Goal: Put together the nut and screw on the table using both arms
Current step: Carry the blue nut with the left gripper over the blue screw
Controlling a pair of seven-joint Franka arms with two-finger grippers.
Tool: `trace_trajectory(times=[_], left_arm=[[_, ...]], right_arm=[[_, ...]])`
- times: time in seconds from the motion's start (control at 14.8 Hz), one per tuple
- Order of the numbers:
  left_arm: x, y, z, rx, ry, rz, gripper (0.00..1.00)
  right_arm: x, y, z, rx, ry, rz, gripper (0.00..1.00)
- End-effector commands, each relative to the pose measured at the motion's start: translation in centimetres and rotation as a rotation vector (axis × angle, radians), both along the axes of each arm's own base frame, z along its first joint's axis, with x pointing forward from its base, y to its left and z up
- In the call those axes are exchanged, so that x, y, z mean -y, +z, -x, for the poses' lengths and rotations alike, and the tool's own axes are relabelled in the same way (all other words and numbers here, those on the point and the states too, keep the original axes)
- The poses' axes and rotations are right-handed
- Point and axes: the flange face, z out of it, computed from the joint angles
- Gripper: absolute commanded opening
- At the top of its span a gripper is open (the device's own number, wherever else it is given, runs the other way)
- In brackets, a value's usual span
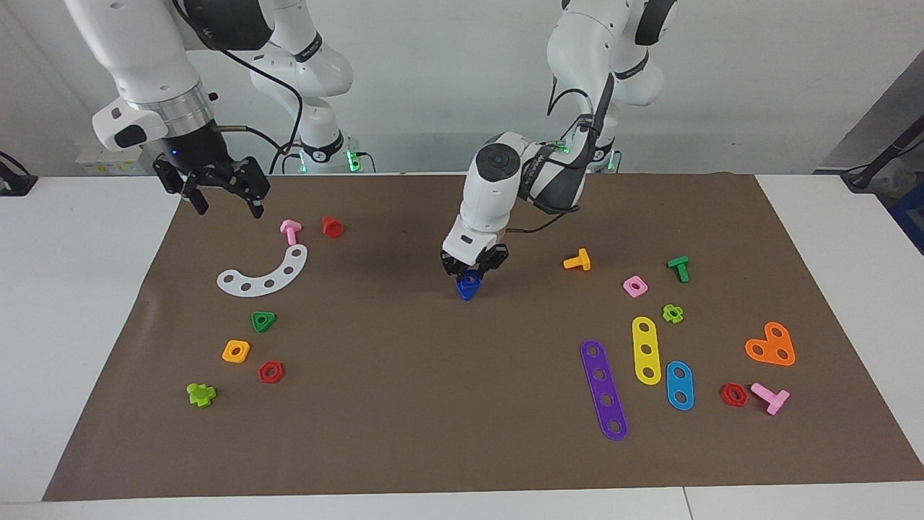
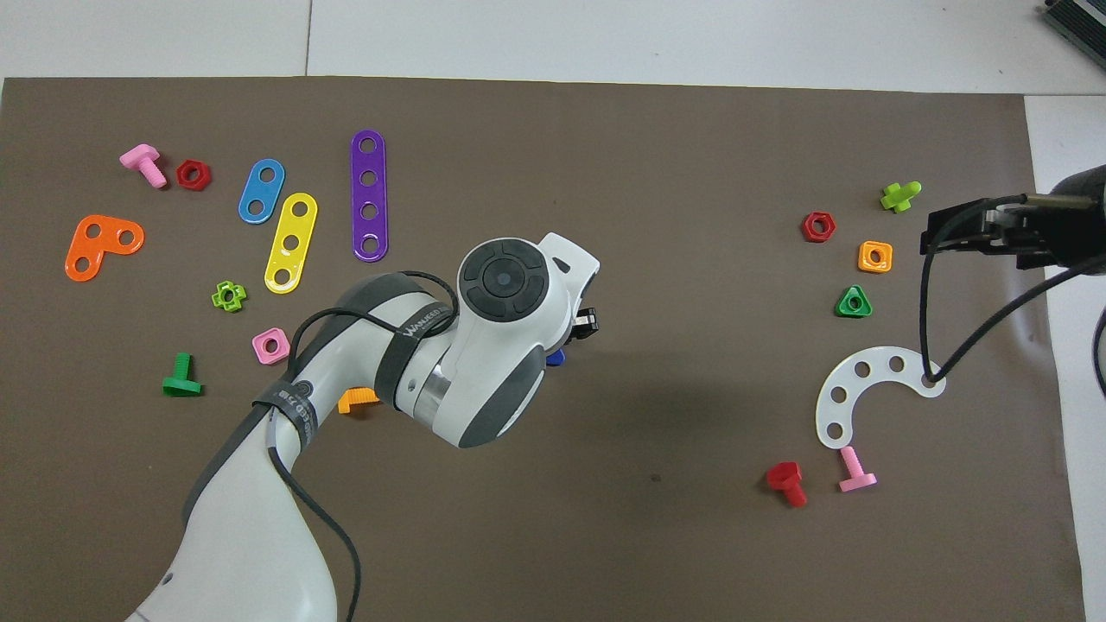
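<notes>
Black and spread open, the right gripper (image 1: 221, 196) is held in the air over the brown mat's edge at the right arm's end of the bench (image 1: 86, 303), above nothing but bare surface, with a white curved strip (image 1: 266, 275) lying near it. At mid-mat, the dark blue nut (image 1: 471, 276) is clamped in the closed left gripper (image 1: 473, 271) directly over the dark blue screw (image 1: 467, 289), which stands on its triangular head; contact between the two cannot be told.

No legible text — only a blurred arm-strap (image 2: 423, 321) print
</notes>
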Motion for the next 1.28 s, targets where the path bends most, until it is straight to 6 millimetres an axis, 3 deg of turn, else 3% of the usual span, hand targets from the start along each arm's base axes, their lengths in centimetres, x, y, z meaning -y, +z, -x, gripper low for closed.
trace_trajectory(times=[0.0, 0.54, 0.61, 0.67, 0.74, 0.81, 1.08, 1.21], left_arm=[[0.3, -1.4, 0.6, -0.011, 0.021, 0.008, 0.02], [0.3, -3.9, 2.2, -0.006, 0.017, 0.005, 0.03], [0.3, -3.8, 2.2, -0.003, 0.016, 0.006, 0.13], [0.3, -3.7, 2.0, 0.004, 0.014, 0.006, 0.47], [0.4, -3.6, 1.9, 0.011, 0.004, 0.001, 0.91], [0.4, -3.3, 1.7, 0.022, -0.005, -0.003, 1.0], [0.4, 0.1, -0.2, 0.016, -0.008, -0.008, 1.0], [-1.1, 1.9, -2.7, 0.023, 0.025, -0.004, 1.0]], right_arm=[[-0.2, -0.3, 1.0, -0.018, 0.029, 0.004, 0.99], [-0.5, -0.9, 1.6, -0.027, 0.033, 0.013, 0.99], [-0.5, -1.0, 1.6, -0.029, 0.033, 0.013, 0.99], [-0.5, -1.1, 1.6, -0.029, 0.033, 0.013, 0.99], [-0.5, -1.1, 1.6, -0.027, 0.033, 0.013, 0.99], [-0.5, -1.1, 1.6, -0.027, 0.033, 0.013, 0.99], [-0.5, -1.1, 1.6, -0.029, 0.03, 0.014, 0.99], [-0.6, -1.2, 1.6, -0.027, 0.032, 0.013, 0.99]])
